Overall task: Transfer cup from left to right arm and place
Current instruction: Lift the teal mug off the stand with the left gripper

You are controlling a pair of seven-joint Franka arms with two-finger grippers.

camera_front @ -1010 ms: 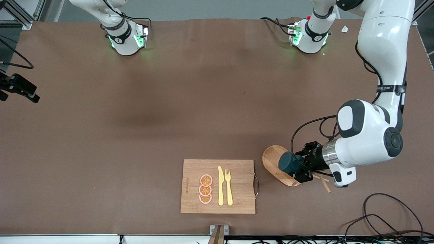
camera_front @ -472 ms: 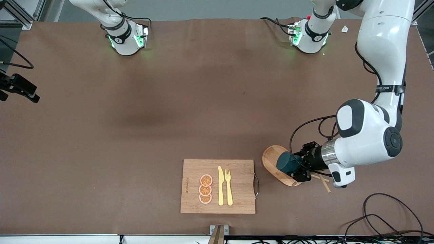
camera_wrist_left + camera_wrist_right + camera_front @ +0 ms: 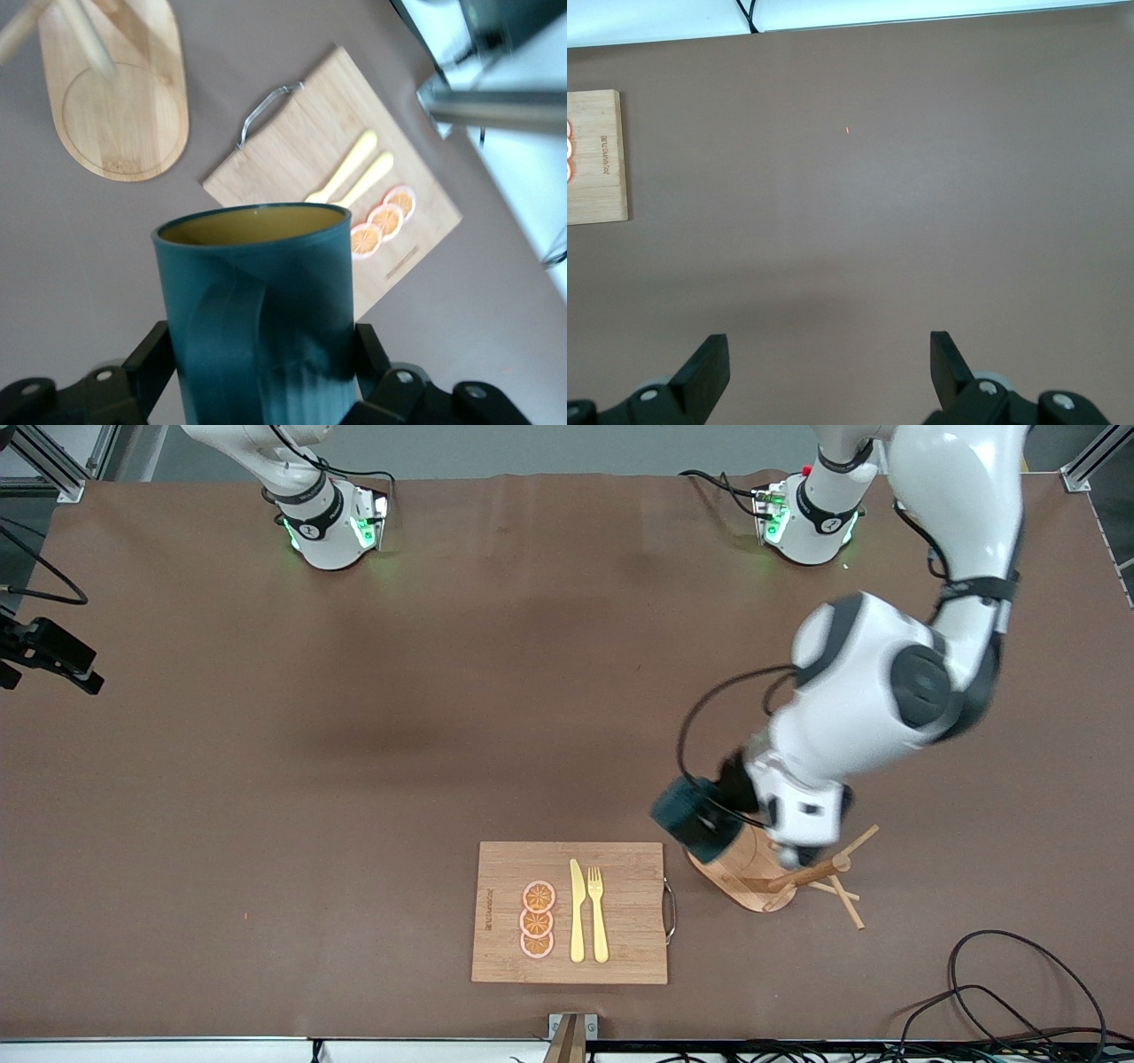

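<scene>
Brown matting covers the table (image 3: pixel 443 691) from edge to edge, and most of it lies bare between the two arm bases and the items near the front camera.

Left gripper (image 3: pixel 709 810): raised over the table just beside the wooden peg rack (image 3: pixel 753 868), with its jaws clamped on the cup (image 3: pixel 687 810). In the left wrist view the cup (image 3: pixel 261 301) fills the lower centre, its handle facing the camera and its tan inside visible at the rim; the black fingers (image 3: pixel 151 363) press on both sides. The lower part of the cup is cut off by the frame edge.

Peg rack: stands toward the left arm's end of the table. Its oval base (image 3: pixel 120 106) is bare; part of it is hidden under the left arm in the front view.

Cutting board (image 3: pixel 571 912): just beside the rack, toward the right arm's end, carrying a yellow knife (image 3: pixel 577 912), a fork (image 3: pixel 597 912) and three orange slices (image 3: pixel 538 919).

Right gripper (image 3: pixel 828 376): waits with its jaws apart over bare matting; it is at the left edge of the front view.
</scene>
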